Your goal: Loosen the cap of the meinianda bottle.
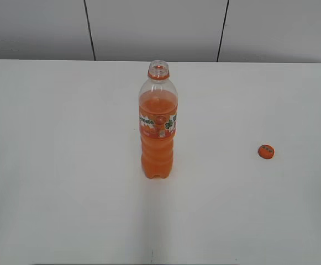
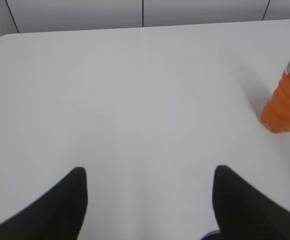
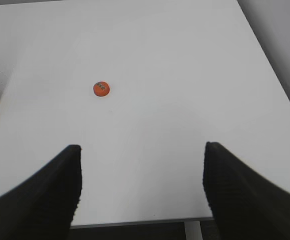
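Right now both grippers are hanging back over bare table, empty: the left gripper [image 2: 149, 200] is showing its two dark fingers spread wide apart with nothing between them, and the right gripper [image 3: 142, 185] is doing the same, its textured fingers [image 3: 244, 195] parted and gripping nothing. Looking outward from the left wrist, the lower body of the meinianda bottle [image 2: 287, 95] is standing at about two o'clock, well apart from the fingers; from the right wrist, the cap [image 3: 101, 89] is lying at about eleven o'clock, top side up with its dark mark showing. From the exterior view the meinianda bottle [image 1: 158, 124] is standing upright near the middle of the white table [image 1: 50, 165], its neck open and threads bare, while the cap [image 1: 266, 151] is resting flat at roughly three to four o'clock from it, well apart. Judging from this layout, the cap is already off rather than merely loosened, and it seems set aside clear of the bottle so neither arm is knocking it; both arms appear to be idling away from the work
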Tool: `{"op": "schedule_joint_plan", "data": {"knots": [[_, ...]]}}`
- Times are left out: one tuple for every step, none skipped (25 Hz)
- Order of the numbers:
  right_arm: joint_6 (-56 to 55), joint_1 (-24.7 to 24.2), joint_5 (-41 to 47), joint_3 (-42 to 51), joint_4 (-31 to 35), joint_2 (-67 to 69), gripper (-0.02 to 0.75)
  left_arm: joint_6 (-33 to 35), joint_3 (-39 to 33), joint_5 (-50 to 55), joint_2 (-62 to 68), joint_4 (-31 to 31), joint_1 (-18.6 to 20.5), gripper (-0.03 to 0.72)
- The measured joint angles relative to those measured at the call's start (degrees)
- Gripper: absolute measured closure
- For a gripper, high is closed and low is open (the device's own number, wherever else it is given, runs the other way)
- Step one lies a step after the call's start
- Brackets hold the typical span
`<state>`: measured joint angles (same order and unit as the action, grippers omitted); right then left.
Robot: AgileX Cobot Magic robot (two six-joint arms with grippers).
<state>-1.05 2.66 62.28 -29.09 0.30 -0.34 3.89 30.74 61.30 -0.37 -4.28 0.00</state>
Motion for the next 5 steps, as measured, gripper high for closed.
{"op": "schedule_joint_plan", "data": {"knots": [[0.0,0.0,0.0,0.0,0.0,0.0,0.172,0.0,0.0,0.0,0.0,0.0,0.0,0.209],[0.0,0.0,0.0,0.0,0.0,0.0,0.172,0.0,0.0,0.0,0.0,0.0,0.0,0.209],[0.0,0.0,0.0,0.0,0.0,0.0,0.172,0.0,0.0,0.0,0.0,0.0,0.0,0.209],[0.0,0.0,0.0,0.0,0.0,0.0,0.172,0.0,0.0,0.0,0.0,0.0,0.0,0.209],[0.0,0.0,0.0,0.0,0.0,0.0,0.172,0.0,0.0,0.0,0.0,0.0,0.0,0.209]]}}
